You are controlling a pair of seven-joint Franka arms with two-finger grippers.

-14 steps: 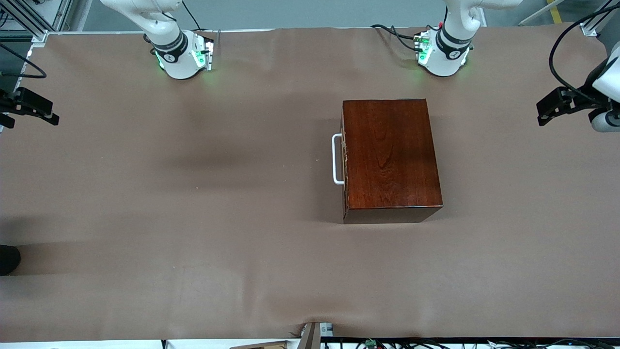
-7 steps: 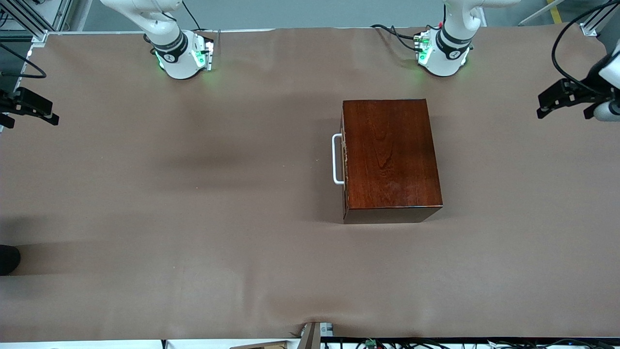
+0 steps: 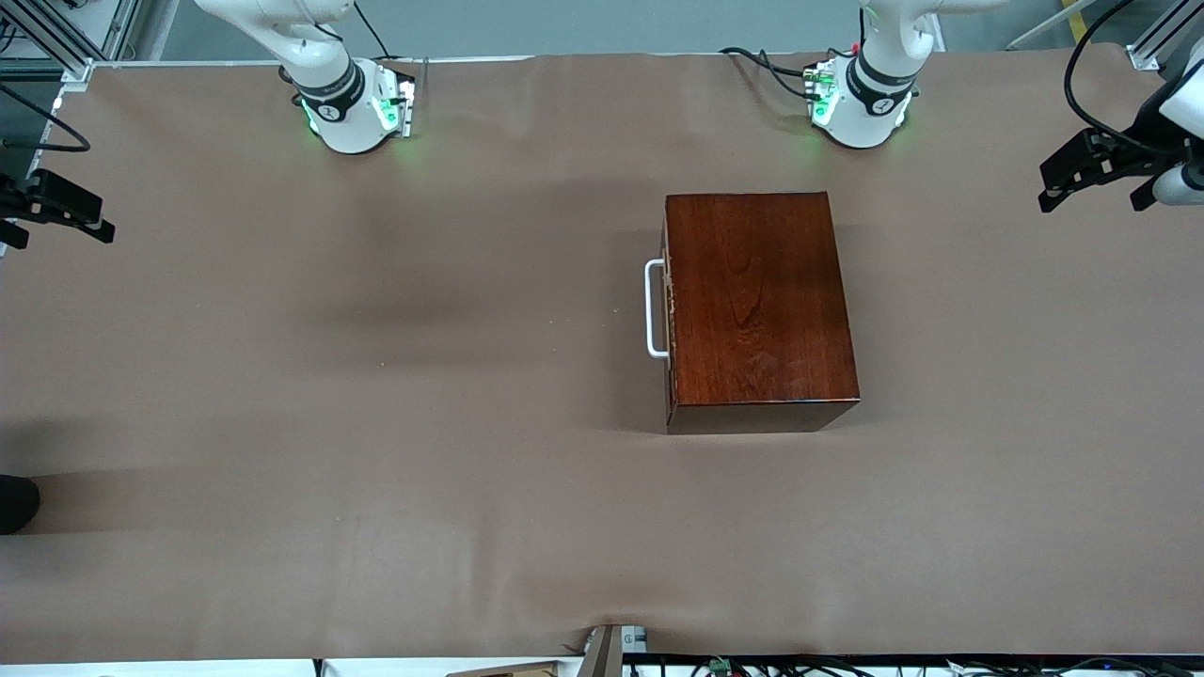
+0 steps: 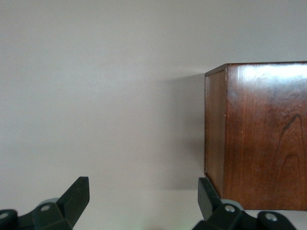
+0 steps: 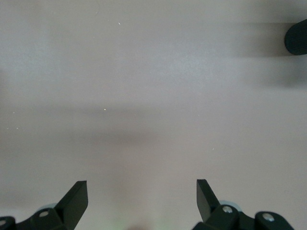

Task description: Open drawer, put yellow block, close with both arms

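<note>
The dark reddish-brown wooden box [image 3: 757,296] stands in the middle of the table, toward the left arm's end. Its drawer [image 3: 669,310] is pushed in, the white bar handle [image 3: 651,310] facing the right arm's end. In the left wrist view one corner of the box [image 4: 259,134] shows. The yellow block is out of view. My left gripper [image 3: 1091,199] [image 4: 144,191] hangs open and empty over the table's edge at the left arm's end, well apart from the box. My right gripper [image 3: 58,230] [image 5: 142,191] hangs open and empty over the table's edge at the right arm's end.
Brown cloth [image 3: 376,376] covers the whole table. A dark rounded object [image 3: 14,503] [image 5: 297,37] pokes in at the right arm's end, nearer the front camera. Cables [image 3: 771,66] lie by the left arm's base.
My left gripper has drifted a little toward the bases' side of the table. The right gripper, box and drawer have not moved.
</note>
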